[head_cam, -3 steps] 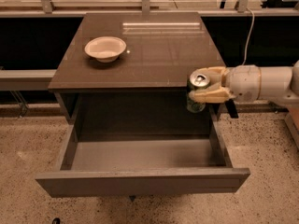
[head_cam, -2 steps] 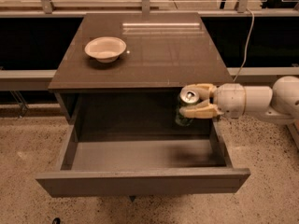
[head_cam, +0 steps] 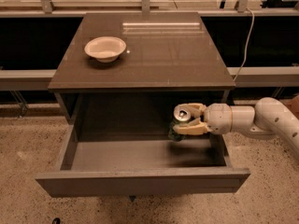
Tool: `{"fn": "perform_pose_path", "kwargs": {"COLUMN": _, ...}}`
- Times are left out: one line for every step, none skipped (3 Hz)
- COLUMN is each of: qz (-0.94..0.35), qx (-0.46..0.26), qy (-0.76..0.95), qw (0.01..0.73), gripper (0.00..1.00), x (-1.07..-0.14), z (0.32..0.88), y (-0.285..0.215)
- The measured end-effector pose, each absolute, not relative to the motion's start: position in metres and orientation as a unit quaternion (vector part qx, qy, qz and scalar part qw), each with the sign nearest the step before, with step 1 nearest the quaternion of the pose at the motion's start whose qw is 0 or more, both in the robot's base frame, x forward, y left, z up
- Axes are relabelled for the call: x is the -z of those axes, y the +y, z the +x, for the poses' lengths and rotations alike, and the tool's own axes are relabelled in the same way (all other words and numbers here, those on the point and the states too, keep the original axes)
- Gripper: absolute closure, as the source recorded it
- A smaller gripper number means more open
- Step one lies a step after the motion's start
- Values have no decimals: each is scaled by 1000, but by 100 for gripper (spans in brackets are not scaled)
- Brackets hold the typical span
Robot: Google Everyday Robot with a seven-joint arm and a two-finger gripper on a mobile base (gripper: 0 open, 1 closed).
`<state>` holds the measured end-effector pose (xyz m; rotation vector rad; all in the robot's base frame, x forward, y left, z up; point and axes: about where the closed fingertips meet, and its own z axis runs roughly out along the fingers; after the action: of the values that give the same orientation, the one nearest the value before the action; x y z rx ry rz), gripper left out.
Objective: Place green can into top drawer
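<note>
At three o'clock over the top drawer [head_cam: 135, 154], the pincer [head_cam: 182, 119] clamps the green can [head_cam: 174, 133]. Released this high, it may topple or strike the side wall [head_cam: 218, 148].

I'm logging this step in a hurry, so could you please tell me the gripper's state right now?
Gripper: closed on the green can, holding it over the right side of the open top drawer.
</note>
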<state>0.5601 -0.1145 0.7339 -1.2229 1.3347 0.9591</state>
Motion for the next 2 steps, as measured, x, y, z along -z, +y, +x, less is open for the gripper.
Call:
{"fn": "perform_pose_path", "kwargs": {"qz": -512, "qx": -403, "qy": 556, "qw": 516, "gripper": 81, "x": -719, "z": 561, "y": -111}}
{"fn": "perform_pose_path", "kwargs": {"qz": -515, "qx": -410, "qy": 567, "qw": 495, "gripper": 50, "x": -692, "z": 559, "y": -108}}
